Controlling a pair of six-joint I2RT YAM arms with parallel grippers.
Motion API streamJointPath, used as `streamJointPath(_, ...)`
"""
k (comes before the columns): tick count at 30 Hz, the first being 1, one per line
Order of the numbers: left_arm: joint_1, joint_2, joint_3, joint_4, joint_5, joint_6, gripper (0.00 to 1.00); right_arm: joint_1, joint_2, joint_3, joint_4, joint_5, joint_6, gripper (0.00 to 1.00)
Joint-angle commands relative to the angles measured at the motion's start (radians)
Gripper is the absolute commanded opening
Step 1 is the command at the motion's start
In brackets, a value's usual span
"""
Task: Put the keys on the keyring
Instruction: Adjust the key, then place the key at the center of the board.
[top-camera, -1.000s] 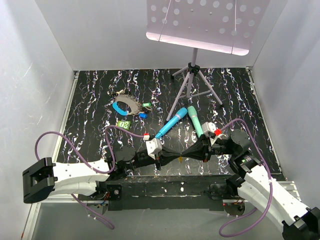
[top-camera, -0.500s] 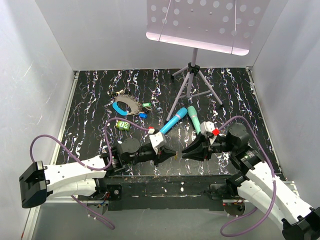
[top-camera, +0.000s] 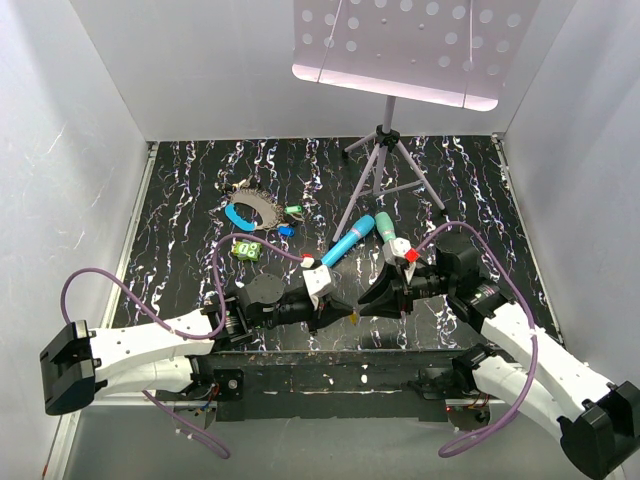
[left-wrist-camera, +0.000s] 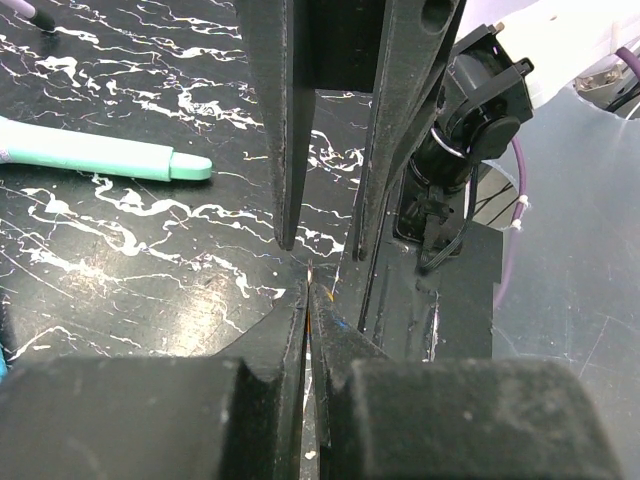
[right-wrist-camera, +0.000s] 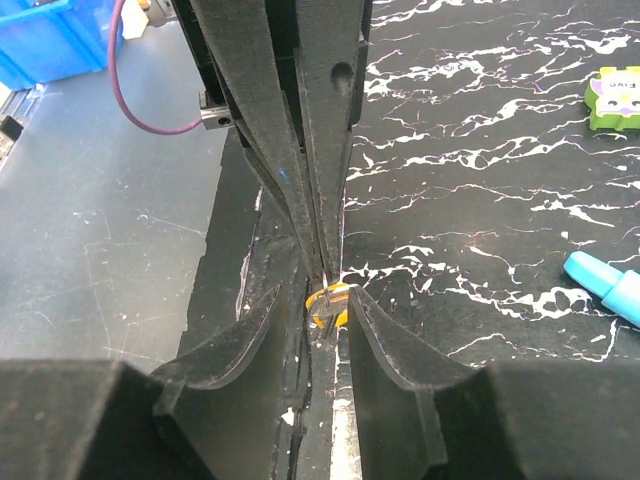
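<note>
On the black marbled table (top-camera: 480, 200) the keyring (top-camera: 250, 211) lies far back, a green-headed key (top-camera: 293, 210) and a blue-headed key (top-camera: 286, 230) unthreaded beside it, while the left gripper (top-camera: 345, 313) pinches a yellow-headed key (right-wrist-camera: 328, 300) and the right gripper (top-camera: 372, 300), half-open, holds nothing.

Both arms stretch high above the table toward each other, tips meeting. The left gripper (top-camera: 345, 312) is pinched tight on a small yellow key (right-wrist-camera: 332, 298); the right gripper (top-camera: 368, 303) holds its 2 fingers apart, flanking those tips.
</note>
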Motion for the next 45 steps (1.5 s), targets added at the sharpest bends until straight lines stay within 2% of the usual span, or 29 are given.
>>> streamJointPath(1,0.004,-0.002,0.032,0.016,0.014,-0.007,0.00,0.014,0.011,0.055,-0.003,-0.035,-0.045,0.39)
streamJointPath(16,0.005,-0.005,0.016,0.047,0.011,-0.016,0.00,0.053,0.036,0.063,-0.013,-0.033,-0.079,0.30)
streamJointPath(21,0.005,-0.006,0.016,0.047,0.011,-0.017,0.00,0.056,0.039,0.069,-0.014,-0.049,-0.082,0.20)
streamJointPath(23,0.005,-0.006,0.015,0.045,0.010,-0.019,0.00,0.056,0.040,0.075,-0.019,-0.056,-0.086,0.14)
streamJointPath(25,0.005,-0.008,0.013,0.047,0.008,-0.020,0.00,0.056,0.042,0.078,-0.025,-0.063,-0.092,0.03)
streamJointPath(30,0.005,-0.026,0.010,0.030,-0.041,-0.028,0.00,0.056,0.036,0.092,-0.071,-0.058,-0.111,0.01)
streamJointPath(35,0.013,-0.150,-0.046,0.005,-0.190,-0.079,0.28,0.044,0.004,0.066,-0.105,-0.015,-0.074,0.01)
streamJointPath(37,0.017,-0.236,-0.086,-0.011,-0.271,-0.108,0.44,0.028,-0.016,0.032,-0.099,0.019,-0.025,0.01)
streamJointPath(39,0.021,-0.313,-0.120,-0.040,-0.305,-0.135,0.49,0.007,-0.033,0.005,-0.109,0.077,0.016,0.01)
streamJointPath(42,0.024,-0.419,-0.158,-0.111,-0.363,-0.217,0.64,-0.030,-0.035,-0.012,-0.155,0.134,0.046,0.01)
streamJointPath(45,0.024,-0.505,-0.191,-0.169,-0.400,-0.310,0.68,-0.052,-0.027,-0.012,-0.216,0.178,0.058,0.01)
